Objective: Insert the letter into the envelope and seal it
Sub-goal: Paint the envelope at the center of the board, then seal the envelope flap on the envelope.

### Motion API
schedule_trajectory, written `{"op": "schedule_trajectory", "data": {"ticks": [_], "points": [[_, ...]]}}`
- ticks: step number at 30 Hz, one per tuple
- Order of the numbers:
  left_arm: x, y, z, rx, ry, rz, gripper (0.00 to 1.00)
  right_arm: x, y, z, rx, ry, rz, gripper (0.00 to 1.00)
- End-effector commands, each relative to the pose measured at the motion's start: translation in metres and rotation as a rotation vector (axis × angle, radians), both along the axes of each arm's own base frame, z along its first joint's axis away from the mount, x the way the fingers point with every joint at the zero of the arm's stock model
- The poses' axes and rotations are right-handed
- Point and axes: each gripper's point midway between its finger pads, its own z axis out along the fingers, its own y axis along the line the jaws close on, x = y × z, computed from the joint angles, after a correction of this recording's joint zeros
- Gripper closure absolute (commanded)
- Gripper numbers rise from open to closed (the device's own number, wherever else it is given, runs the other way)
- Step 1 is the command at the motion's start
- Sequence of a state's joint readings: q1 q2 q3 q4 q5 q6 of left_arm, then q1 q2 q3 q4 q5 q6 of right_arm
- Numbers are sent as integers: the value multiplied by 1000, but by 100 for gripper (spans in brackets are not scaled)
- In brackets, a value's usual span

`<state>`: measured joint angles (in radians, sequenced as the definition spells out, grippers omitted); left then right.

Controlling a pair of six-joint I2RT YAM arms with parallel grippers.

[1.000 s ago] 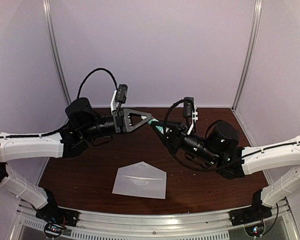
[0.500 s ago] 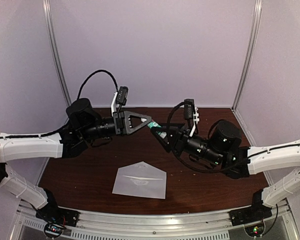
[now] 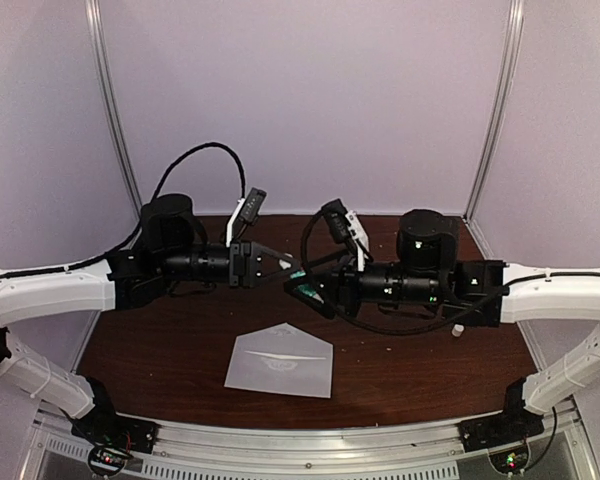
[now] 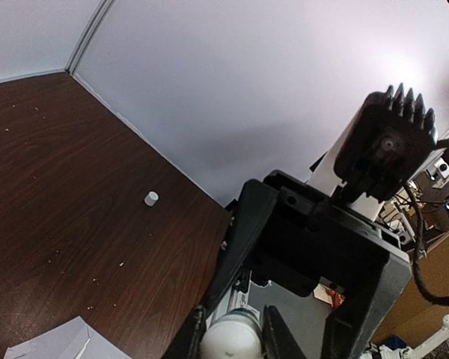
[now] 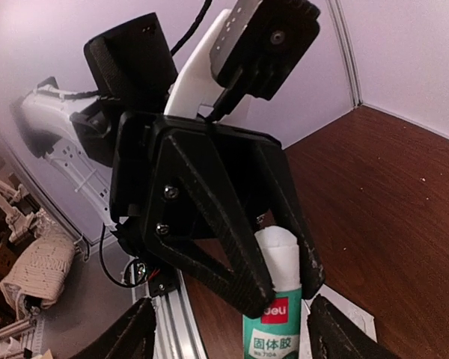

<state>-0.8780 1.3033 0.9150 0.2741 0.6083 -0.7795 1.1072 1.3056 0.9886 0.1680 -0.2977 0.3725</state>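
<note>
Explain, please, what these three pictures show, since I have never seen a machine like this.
These are two robot arms, the left arm and the right arm, bolted at the near edge of a brown table. One picture looks down from above and behind them; the other two come from a camera on each wrist. On the table lie a pale envelope and a small white cap. No separate letter is in sight. Above the table the left gripper is closed on a glue stick with its white tip bare, while the right gripper stands open, facing it.
</note>
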Motion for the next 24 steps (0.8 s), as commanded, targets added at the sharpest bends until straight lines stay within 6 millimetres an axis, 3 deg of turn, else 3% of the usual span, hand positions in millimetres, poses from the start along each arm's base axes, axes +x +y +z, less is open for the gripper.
{"op": "schedule_trajectory", "data": {"ticks": [1, 21, 22, 24], "points": [[-13, -1, 14, -6, -88, -93, 100, -11, 12, -23, -116, 46, 111, 38], [-23, -8, -1, 35, -96, -147, 100, -9, 25, -30, -102, 86, 125, 84], [-20, -7, 0, 37, -102, -133, 96, -6, 24, -30, -102, 85, 107, 86], [-16, -5, 2, 45, -118, -104, 76, -2, 20, -30, -97, 83, 76, 89]]}}
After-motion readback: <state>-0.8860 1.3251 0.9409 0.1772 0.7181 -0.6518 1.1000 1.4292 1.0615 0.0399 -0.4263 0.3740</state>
